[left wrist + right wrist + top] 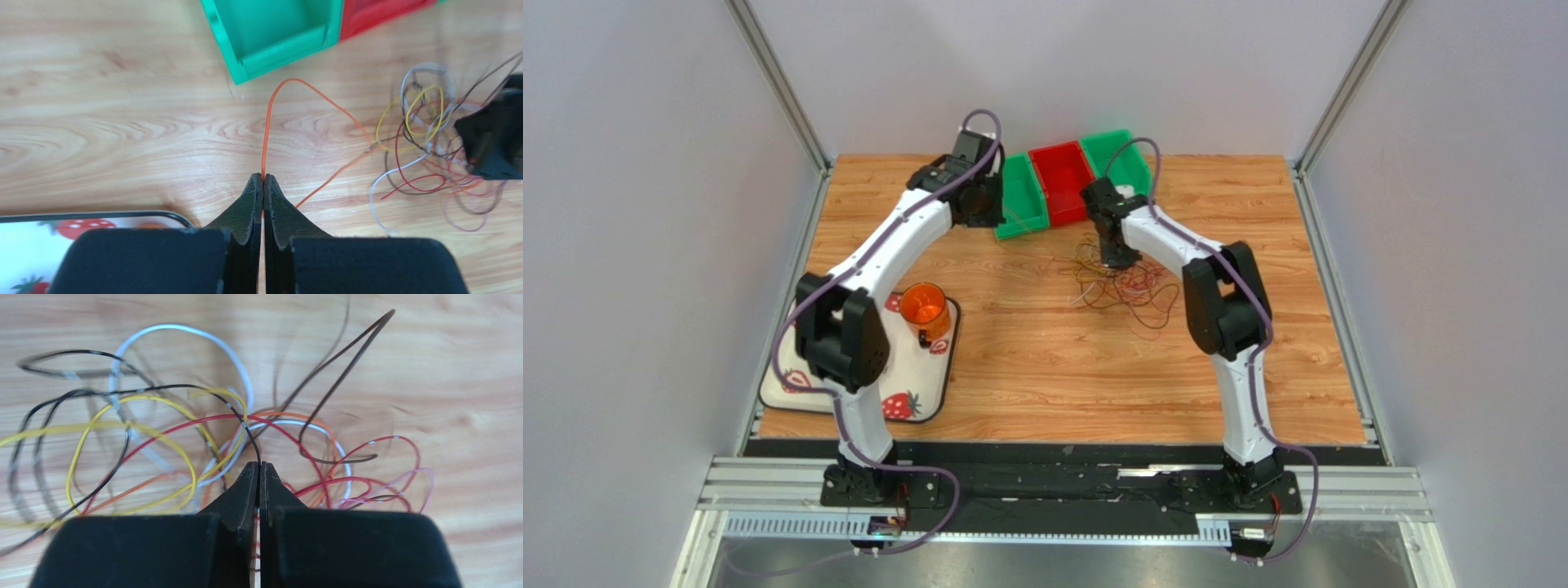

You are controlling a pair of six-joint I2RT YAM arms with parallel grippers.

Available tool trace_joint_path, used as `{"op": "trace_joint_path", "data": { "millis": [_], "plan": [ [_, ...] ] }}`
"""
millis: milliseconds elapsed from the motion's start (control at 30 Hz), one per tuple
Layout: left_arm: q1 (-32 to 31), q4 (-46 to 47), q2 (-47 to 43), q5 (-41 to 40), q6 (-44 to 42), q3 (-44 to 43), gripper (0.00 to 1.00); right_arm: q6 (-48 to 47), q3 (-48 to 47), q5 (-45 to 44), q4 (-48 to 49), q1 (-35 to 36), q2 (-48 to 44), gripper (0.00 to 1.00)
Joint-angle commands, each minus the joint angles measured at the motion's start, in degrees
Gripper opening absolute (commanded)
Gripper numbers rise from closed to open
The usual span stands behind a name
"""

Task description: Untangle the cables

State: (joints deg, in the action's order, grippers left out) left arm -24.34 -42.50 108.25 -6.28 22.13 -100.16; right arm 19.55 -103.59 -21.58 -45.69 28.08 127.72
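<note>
Two grippers, both pressed together on a wire. Left gripper (264,181) pinches one orange cable (265,141), clear only in left wrist view. It arcs near a green bin (282,58) and runs back to the cables (1124,284), one loose tangle on the table (1014,355) at the right gripper (259,468). Right wrist view alone shows that one nipping one black cable (254,447). Top view adds three bins (1059,184), two green, one red, plus one orange cup (924,309) on one strawberry mat (934,374).

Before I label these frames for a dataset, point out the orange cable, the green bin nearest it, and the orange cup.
orange cable (266,138): left wrist view, straight stretch below its bend.
green bin (279,56): left wrist view, near wall.
orange cup (924,309): top external view, its body.
</note>
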Motion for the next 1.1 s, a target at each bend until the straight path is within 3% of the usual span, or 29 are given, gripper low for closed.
{"op": "trace_joint_path", "data": {
  "millis": [0,133,367,500,633,867,967,1067],
  "plan": [
    [0.08,3.65,-14.79,-1.57,-3.76,-2.23,0.00,5.23,10.22,2.32,3.58,-1.80,-6.25,0.00],
    [-0.97,0.25,-16.66,3.56,-5.43,-13.78,0.00,7.17,15.78,3.74,8.33,-1.36,-8.18,0.00],
    [-4.22,1.28,-20.79,9.25,-11.14,-27.80,0.00,6.46,13.15,4.00,7.28,-1.27,-8.54,0.00],
    [-4.40,3.29,-21.76,8.13,-13.51,-35.96,0.00,6.64,12.71,4.71,7.72,-1.18,-8.37,0.00],
    [-4.40,11.63,-24.48,10.32,-15.01,-38.44,0.00,6.99,12.89,5.15,8.16,-0.92,-7.49,0.00],
    [-4.40,34.29,-27.83,12.61,-15.71,-34.57,0.00,6.55,12.71,5.76,8.25,-0.74,-7.13,0.00],
    [-4.40,37.22,-25.72,12.35,-15.28,-40.79,0.00,6.38,12.10,5.33,7.99,-0.74,-6.70,0.00],
    [-4.40,43.01,-24.93,11.73,-15.01,-41.70,0.00,6.46,12.45,5.32,8.34,-0.83,-6.17,0.00]
  ]
}}
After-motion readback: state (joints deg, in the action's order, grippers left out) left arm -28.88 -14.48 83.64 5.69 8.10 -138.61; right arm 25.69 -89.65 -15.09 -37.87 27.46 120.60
